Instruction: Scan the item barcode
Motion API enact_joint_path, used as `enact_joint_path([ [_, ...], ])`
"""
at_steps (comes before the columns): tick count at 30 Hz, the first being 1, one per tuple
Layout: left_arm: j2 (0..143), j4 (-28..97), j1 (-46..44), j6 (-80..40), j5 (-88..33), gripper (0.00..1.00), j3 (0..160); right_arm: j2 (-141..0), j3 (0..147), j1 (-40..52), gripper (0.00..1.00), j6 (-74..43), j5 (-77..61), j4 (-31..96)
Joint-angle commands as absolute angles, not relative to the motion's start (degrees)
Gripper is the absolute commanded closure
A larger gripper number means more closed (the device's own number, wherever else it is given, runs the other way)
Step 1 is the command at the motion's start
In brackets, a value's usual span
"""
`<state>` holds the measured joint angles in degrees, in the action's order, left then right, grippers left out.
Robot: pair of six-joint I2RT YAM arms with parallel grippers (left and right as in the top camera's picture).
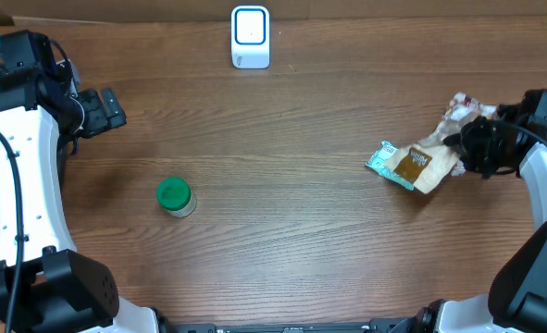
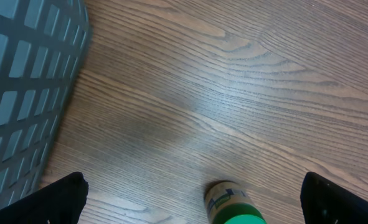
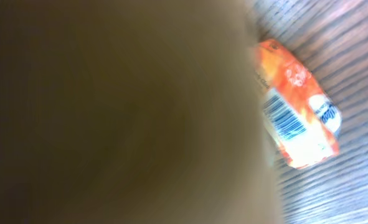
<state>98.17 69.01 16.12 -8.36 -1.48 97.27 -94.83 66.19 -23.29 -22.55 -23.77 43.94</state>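
Note:
A tan and teal snack packet (image 1: 410,166) is held in my right gripper above the table at the right. My right gripper (image 1: 460,154) is at its right end, and its jaws are hidden. In the right wrist view a brown blur (image 3: 109,112), probably that packet, fills most of the picture and covers the fingers. Beside it lies an orange packet (image 3: 299,121) with its barcode showing. The white scanner (image 1: 250,37) stands at the back middle. My left gripper (image 1: 106,109) is open at the far left, holding nothing. In its wrist view the left gripper (image 2: 193,190) hangs over the table near a green-capped bottle (image 2: 233,210).
The green-capped bottle (image 1: 174,196) stands left of the middle. A crumpled pale packet (image 1: 463,109) lies behind the right gripper. A grey mesh basket (image 2: 22,81) sits beyond the table's left side.

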Motion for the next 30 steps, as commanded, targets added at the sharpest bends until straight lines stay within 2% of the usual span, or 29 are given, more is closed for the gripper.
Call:
enact_joint_path([
  [1,98.5,69.0,15.7,-7.2,-1.9,0.00,97.6,-94.3,64.2,-24.1,0.72,-22.7,-21.2,42.8],
  [4,98.5,69.0,15.7,-7.2,-1.9,0.00,97.6,-94.3,64.2,-24.1,0.55,-22.7,-16.7,44.9],
  [6,98.5,69.0,15.7,-7.2,-1.9,0.00,97.6,-94.3,64.2,-24.1,0.51,-22.7,-15.0,46.9],
  [12,98.5,69.0,15.7,-7.2,-1.9,0.00,97.6,-94.1,66.1,-24.1,0.50,-22.0,-11.1,54.1],
  [16,98.5,69.0,15.7,-7.2,-1.9,0.00,97.6,-92.6,70.1,-23.7,0.54,-20.7,-10.1,59.9],
  [20,98.5,69.0,15.7,-7.2,-1.9,0.00,97.6,-90.3,75.6,-21.2,0.52,-19.1,-10.6,65.3],
  [22,98.5,69.0,15.7,-7.2,-1.9,0.00,97.6,-89.4,81.3,-16.8,0.46,-16.6,-11.7,70.1],
  [25,98.5,69.0,15.7,-7.2,-1.9,0.00,97.6,-89.5,85.7,-10.4,0.41,-15.5,-11.6,72.6],
  [30,98.5,69.0,15.7,-7.2,-1.9,0.00,97.6,-89.6,86.4,2.4,0.39,-15.7,-16.7,65.4],
])
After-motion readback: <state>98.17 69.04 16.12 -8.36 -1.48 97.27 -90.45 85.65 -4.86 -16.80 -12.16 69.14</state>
